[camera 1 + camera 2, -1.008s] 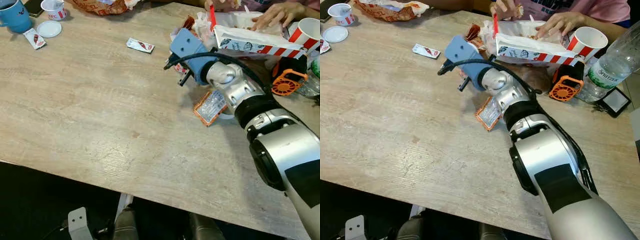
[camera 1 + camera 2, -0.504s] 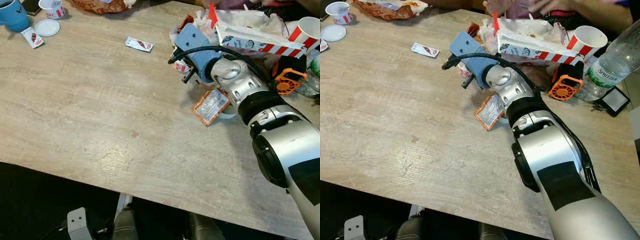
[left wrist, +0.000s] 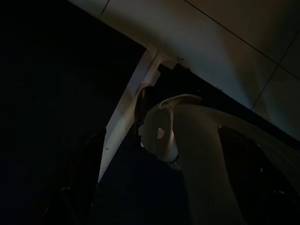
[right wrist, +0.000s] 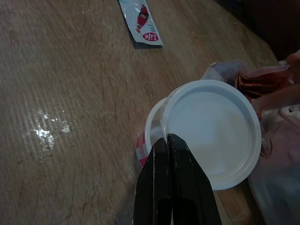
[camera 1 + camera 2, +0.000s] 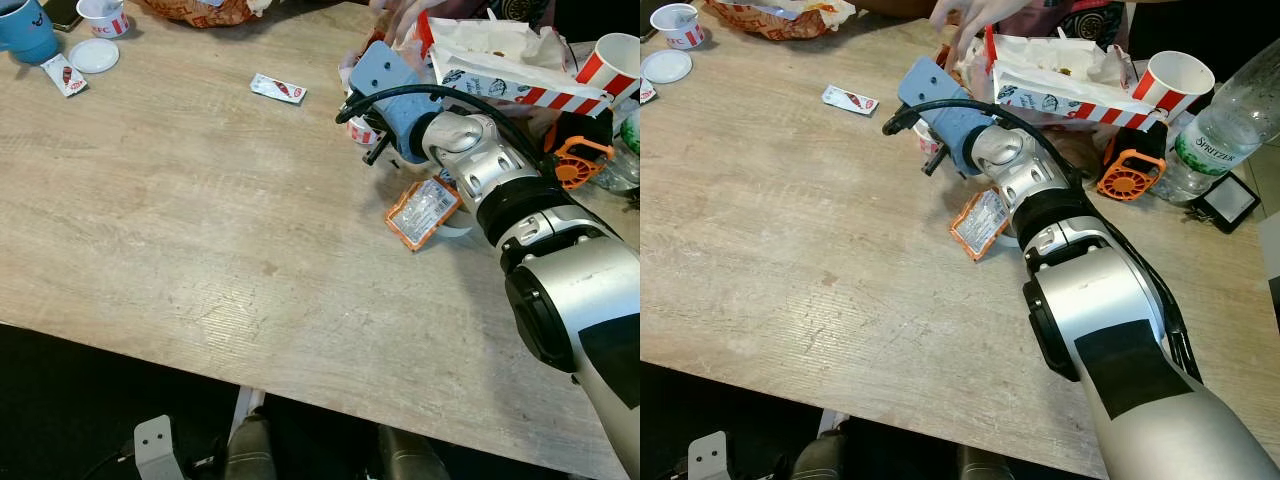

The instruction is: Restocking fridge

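Note:
My right gripper (image 4: 166, 138) reaches across the wooden table (image 5: 200, 220) to a small red-and-white KFC tub (image 4: 146, 143), also seen as the tub (image 5: 362, 133) under the blue wrist housing (image 5: 385, 80). The black fingers (image 4: 159, 187) are pressed together at the rim of the round white lid (image 4: 211, 131), which sits skewed off the tub. A person's hand (image 5: 975, 15) reaches down to the crumpled red wrapper (image 4: 258, 79) right beside the lid. My left arm hangs idle in the dark below the table.
An orange packet (image 5: 422, 212) lies beside my right forearm. A ketchup sachet (image 5: 279, 90) lies further left. A KFC box (image 5: 510, 70), paper cup (image 5: 612, 65), orange fan (image 5: 572, 165) and water bottle (image 5: 1225, 125) crowd the far right. A blue mug (image 5: 25, 30) stands far left.
A person's hand has come in over the wrapper next to the tub, while the hands over the KFC box have left. My right gripper shifted slightly away from me a second ago.

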Motion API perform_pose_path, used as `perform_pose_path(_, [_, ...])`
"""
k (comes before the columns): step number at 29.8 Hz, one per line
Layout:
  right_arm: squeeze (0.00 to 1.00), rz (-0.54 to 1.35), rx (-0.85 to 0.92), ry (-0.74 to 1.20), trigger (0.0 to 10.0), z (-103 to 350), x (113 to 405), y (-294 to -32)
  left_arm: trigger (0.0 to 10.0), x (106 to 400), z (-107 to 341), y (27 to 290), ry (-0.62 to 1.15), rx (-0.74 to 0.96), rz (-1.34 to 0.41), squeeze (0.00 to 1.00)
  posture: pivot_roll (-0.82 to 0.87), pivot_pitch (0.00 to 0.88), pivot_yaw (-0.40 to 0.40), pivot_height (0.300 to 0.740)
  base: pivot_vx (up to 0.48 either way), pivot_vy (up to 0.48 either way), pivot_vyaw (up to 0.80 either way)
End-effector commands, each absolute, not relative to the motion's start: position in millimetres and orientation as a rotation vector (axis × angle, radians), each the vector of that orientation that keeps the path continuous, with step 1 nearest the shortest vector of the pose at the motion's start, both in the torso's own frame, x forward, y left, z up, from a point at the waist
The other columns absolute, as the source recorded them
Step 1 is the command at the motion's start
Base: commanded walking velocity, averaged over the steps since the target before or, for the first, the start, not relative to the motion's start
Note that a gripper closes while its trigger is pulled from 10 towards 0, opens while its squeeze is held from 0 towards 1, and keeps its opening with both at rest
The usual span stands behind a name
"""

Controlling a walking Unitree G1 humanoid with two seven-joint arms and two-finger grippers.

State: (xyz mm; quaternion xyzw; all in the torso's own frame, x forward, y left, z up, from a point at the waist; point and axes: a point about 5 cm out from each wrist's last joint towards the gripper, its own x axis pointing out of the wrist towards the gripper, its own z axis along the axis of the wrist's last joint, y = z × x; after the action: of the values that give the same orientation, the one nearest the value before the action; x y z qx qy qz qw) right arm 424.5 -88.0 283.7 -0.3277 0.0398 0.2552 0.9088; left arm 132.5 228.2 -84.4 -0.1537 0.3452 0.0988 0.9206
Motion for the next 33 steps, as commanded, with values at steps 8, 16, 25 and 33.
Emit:
perform_pose_path(8, [0.65, 0.533, -0.655, 0.119, 10.0, 281.0, 424.6, -91.9, 10.0, 100.4, -99.8, 212.8, 0.850, -0.333, 0.171, 0.00, 0.00, 0.337, -0.091, 0.740, 0.000, 0.000, 0.00])
perform_pose_path(16, [0.35, 0.523, -0.659, 0.122, 10.0, 279.9, 424.8, -92.2, 10.0, 99.1, -100.3, 211.2, 0.852, -0.336, 0.167, 0.00, 0.00, 0.342, -0.091, 0.740, 0.000, 0.000, 0.00])
perform_pose_path(25, [0.00, 0.515, -0.659, 0.116, 10.0, 283.3, 425.1, -92.9, 10.0, 99.5, -100.3, 210.8, 0.852, -0.335, 0.164, 0.00, 0.00, 0.343, -0.090, 0.740, 0.000, 0.000, 0.00])
perform_pose_path(33, [0.00, 0.524, -0.654, 0.108, 10.0, 289.9, 425.0, -93.7, 10.0, 100.4, -100.3, 209.9, 0.852, -0.336, 0.159, 0.00, 0.00, 0.340, -0.090, 0.740, 0.000, 0.000, 0.00])
